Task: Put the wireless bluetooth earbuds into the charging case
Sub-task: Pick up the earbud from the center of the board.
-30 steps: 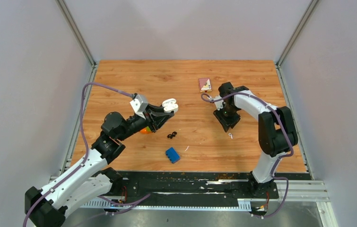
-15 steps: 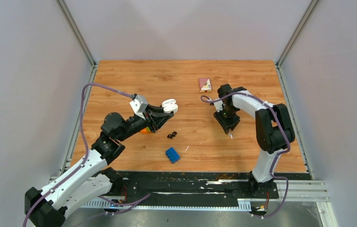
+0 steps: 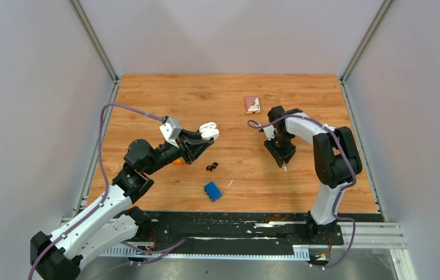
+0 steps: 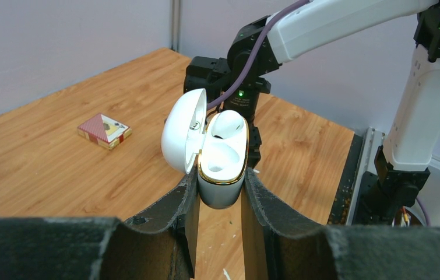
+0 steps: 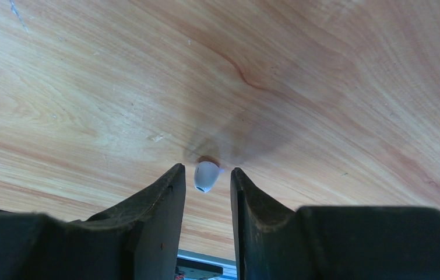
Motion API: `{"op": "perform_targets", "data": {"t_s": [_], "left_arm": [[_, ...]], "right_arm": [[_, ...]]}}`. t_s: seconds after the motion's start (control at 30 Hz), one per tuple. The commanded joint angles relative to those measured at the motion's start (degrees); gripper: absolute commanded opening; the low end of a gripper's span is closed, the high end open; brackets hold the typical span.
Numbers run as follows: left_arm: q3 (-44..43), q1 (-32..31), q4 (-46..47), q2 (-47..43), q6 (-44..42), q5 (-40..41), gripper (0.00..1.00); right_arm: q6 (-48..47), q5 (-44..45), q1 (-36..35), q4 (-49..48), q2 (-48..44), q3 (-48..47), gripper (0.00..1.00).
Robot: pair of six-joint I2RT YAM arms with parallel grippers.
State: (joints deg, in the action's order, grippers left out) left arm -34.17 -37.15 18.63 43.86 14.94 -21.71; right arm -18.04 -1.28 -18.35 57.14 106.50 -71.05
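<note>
My left gripper is shut on an open white charging case with a gold rim, held upright above the table, its lid swung left. Two black earbuds lie together on the wood below it. My right gripper is open and low over the table. One white earbud lies between its fingertips with a gap on each side; it also shows in the top view. I cannot make out a second white earbud.
A blue toy brick lies near the front edge with a small white scrap beside it. A red card box lies at the back. An orange object sits under my left arm.
My right gripper has moved toward the near edge and come down around the white earbud. The left gripper and the case have barely moved.
</note>
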Motion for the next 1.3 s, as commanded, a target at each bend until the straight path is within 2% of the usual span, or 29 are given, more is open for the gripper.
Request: {"op": "perform_targets", "data": {"t_s": [0.0, 0.57, 0.67, 0.83, 0.93, 1.2, 1.27], "left_arm": [[0.15, -0.31, 1.85, -0.85, 0.09, 0.45, 0.03], [-0.32, -0.34, 1.41, -0.60, -0.35, 0.33, 0.03], [-0.32, -0.32, 1.30, -0.61, -0.42, 0.31, 0.03], [-0.41, -0.34, 0.90, -0.57, -0.45, 0.25, 0.03], [-0.61, -0.30, 0.62, -0.17, -0.57, -0.03, 0.03], [-2.55, -0.34, 1.25, 3.27, -0.85, -1.63, 0.03], [-3.75, -0.30, 2.70, 5.37, 0.01, -2.45, 0.03]], "right_arm": [[1.17, 1.23, -0.28, -0.33, 0.69, 0.51, 0.34], [1.12, 1.19, -0.28, -0.59, 1.91, 1.32, 0.28], [1.09, 1.28, -0.28, -0.63, 1.97, 1.61, 0.24], [0.93, 1.06, -0.28, -0.34, 1.20, 1.71, 0.08], [0.77, 0.41, -0.26, 0.54, -0.79, 0.94, 0.03], [-2.22, -11.26, -0.28, 4.66, -10.45, -1.09, 0.00], [-4.83, -16.52, -0.29, 4.10, -16.57, -0.22, 0.00]]}}
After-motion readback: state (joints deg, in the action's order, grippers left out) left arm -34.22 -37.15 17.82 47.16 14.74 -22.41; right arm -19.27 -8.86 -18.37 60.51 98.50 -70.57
